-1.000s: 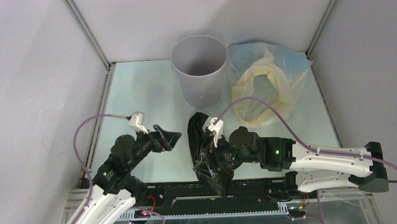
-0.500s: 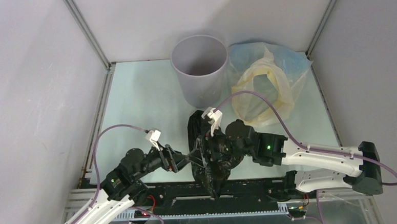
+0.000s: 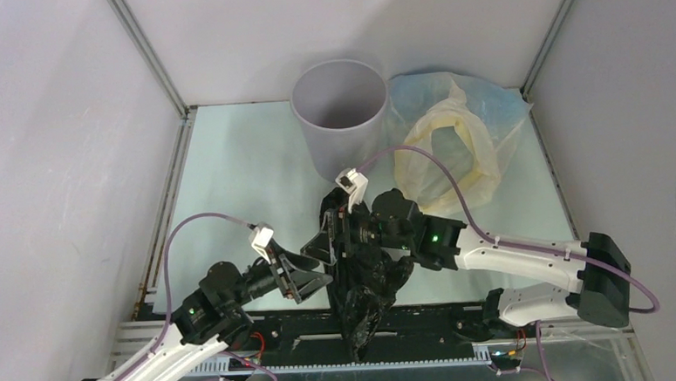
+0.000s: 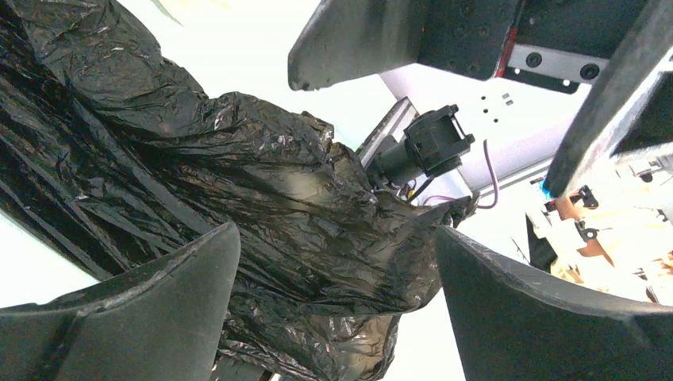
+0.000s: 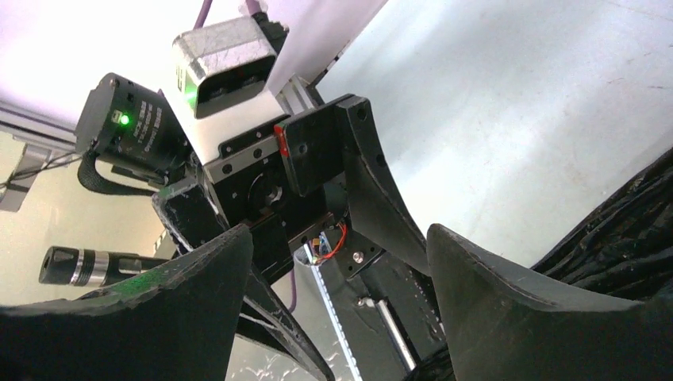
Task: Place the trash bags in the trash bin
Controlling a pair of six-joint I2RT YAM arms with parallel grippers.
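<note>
The black trash bag (image 3: 367, 287) lies crumpled at the near middle of the table and hangs over its front edge. It fills the left wrist view (image 4: 238, 182). My left gripper (image 3: 311, 276) is open, just left of the bag, and the bag's folds lie beyond its fingertips (image 4: 333, 234). My right gripper (image 3: 326, 236) is open and empty at the bag's upper left, facing the left gripper (image 5: 340, 232). The bag shows only beside its right finger (image 5: 627, 230). The grey-lavender trash bin (image 3: 341, 120) stands upright at the back middle, apart from both grippers.
A translucent yellowish and pale-blue plastic bag (image 3: 456, 141) lies right of the bin. Metal frame posts and grey walls close the table's sides and back. The black rail (image 3: 429, 325) with the arm bases runs along the front edge.
My left arm has swung right, bringing its open gripper up to the bag. My right gripper has moved left and toward the bin, off the bag's middle. The bag has slumped toward the front edge.
</note>
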